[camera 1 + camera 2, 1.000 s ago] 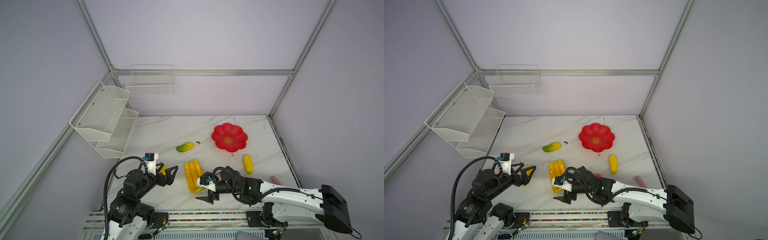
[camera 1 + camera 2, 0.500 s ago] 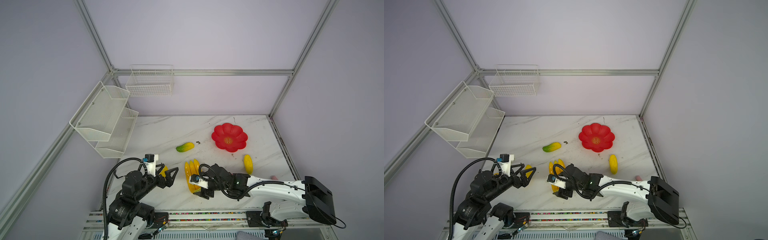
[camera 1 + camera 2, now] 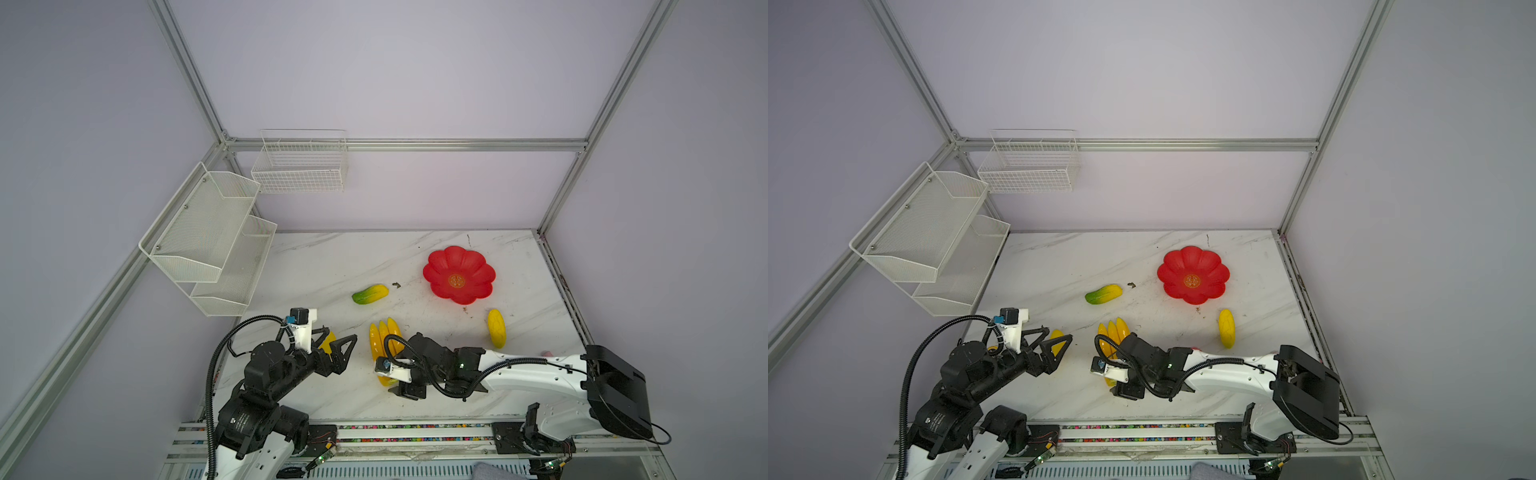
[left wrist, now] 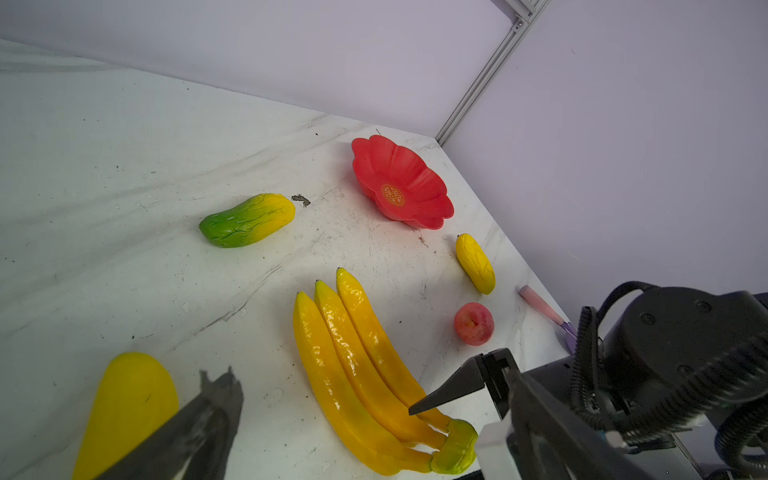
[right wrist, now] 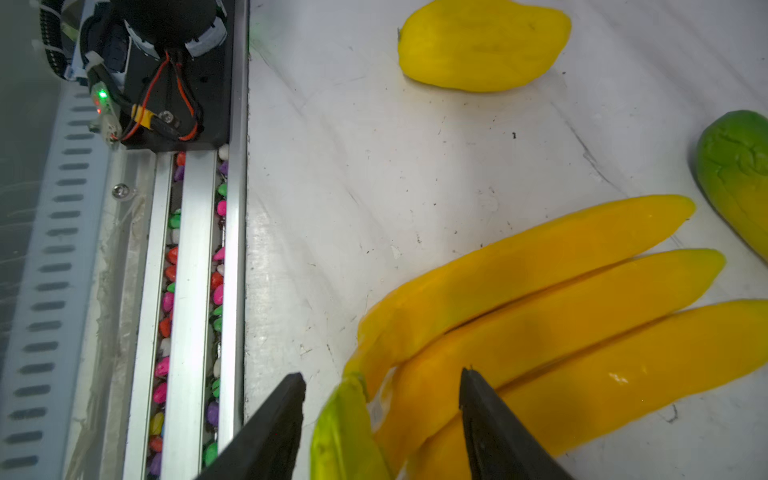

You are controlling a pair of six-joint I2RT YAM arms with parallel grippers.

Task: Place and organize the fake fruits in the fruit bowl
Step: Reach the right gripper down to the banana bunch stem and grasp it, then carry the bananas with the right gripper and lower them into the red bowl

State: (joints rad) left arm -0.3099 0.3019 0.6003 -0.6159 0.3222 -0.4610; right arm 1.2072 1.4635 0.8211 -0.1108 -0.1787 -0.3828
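Narrowing the right pincer (image 5: 380,374), newly swung in, about the green stem (image 5: 345,428) of the glossy yellow plastic three-banana bunch (image 5: 540,299), not yet gripping, keeping the left pincer (image 3: 341,338) wide, leaving the shallow red scalloped plastic bowl (image 3: 459,274) well away from both, fruitless.

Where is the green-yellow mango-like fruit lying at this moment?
In both top views the green-yellow fruit lies on the marble table, touching no other fruit, left of the red bowl and beyond the tips of the banana bunch.
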